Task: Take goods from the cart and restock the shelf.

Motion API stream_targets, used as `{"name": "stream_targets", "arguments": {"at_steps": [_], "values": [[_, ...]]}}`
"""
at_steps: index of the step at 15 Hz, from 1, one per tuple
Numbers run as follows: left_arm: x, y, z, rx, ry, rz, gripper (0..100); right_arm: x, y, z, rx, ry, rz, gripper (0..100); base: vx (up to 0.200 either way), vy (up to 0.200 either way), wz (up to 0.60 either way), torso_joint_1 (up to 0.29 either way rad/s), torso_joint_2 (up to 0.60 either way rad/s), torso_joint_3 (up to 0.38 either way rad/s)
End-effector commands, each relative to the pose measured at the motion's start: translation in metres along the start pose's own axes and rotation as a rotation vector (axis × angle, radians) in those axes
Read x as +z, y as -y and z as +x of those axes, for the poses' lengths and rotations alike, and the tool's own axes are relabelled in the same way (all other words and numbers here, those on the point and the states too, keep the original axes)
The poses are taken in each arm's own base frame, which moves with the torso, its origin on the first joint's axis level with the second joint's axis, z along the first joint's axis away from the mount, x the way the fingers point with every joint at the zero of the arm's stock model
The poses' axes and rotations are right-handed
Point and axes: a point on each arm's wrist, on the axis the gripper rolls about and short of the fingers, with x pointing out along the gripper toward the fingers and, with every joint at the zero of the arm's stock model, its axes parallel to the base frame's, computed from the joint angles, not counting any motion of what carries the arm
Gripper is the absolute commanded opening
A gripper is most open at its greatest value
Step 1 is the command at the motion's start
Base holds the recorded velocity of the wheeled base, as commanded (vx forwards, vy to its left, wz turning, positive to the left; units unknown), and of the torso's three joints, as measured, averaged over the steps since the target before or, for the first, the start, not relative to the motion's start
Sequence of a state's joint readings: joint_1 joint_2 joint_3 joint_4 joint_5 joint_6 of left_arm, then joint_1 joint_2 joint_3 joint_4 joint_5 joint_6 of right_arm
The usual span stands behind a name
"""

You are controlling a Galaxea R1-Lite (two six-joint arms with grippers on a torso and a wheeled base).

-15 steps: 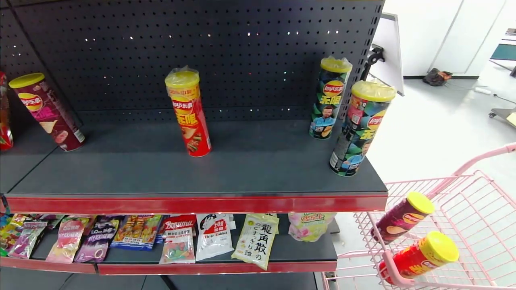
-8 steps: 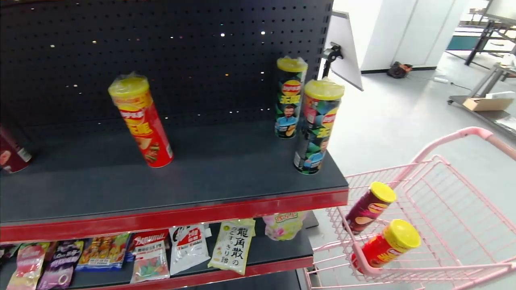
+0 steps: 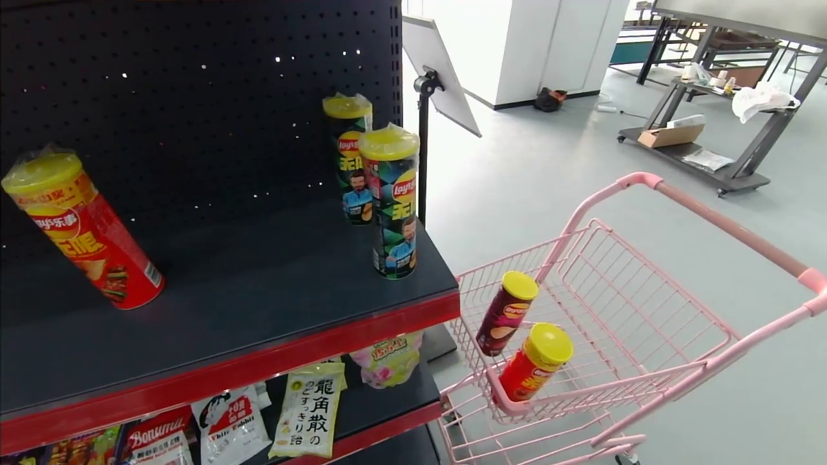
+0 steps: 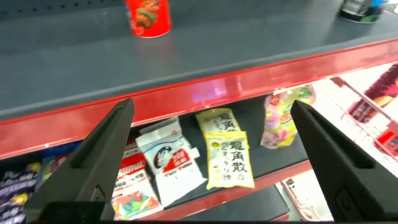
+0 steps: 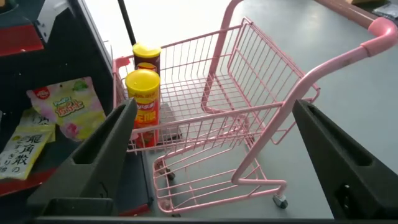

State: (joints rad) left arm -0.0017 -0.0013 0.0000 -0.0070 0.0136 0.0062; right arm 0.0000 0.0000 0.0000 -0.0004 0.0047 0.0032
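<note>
Right wrist view, red can (image 5: 144,115) beyond spread claw (image 5: 212,106)

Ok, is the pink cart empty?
No, a maroon can and a red can lean inside the cart.

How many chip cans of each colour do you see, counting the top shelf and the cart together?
Red: 2, red shelf can, red cart can.
Black-green patterned: 2, rear patterned can, front patterned can.
Maroon: 1, maroon cart can.
Total: 5.
</note>
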Motion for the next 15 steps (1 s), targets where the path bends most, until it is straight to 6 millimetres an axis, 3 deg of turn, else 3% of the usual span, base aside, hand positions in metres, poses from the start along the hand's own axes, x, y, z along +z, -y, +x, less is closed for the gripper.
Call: {"name": "stream_targets", "arguments": {"at_steps": [1, 4, 15], "values": [[0.0001, 0.0, 0.0001, 0.0, -0.001, 0.0, 100, 0.0001, 0.0, 0.0, 0.0, 0.001, 0.0, 100, 0.0, 0.0, 0.0, 0.0, 0.0, 0.0], [0.0001, 0.0, 0.0001, 0.0, -0.001, 0.0, 100, 0.0001, 0.0, 0.0, 0.0, 0.001, 0.001, 100, 0.0, 0.0, 0.0, -0.038, 0.09, 0.053], [0.0001, 0.0, 0.0001, 0.0, -0.001, 0.0, 100, 0.0001, 0.0, 0.0, 0.0, 0.001, 0.001, 100, 0.0, 0.0, 0.0, -0.147, 0.38, 0.234]]}}
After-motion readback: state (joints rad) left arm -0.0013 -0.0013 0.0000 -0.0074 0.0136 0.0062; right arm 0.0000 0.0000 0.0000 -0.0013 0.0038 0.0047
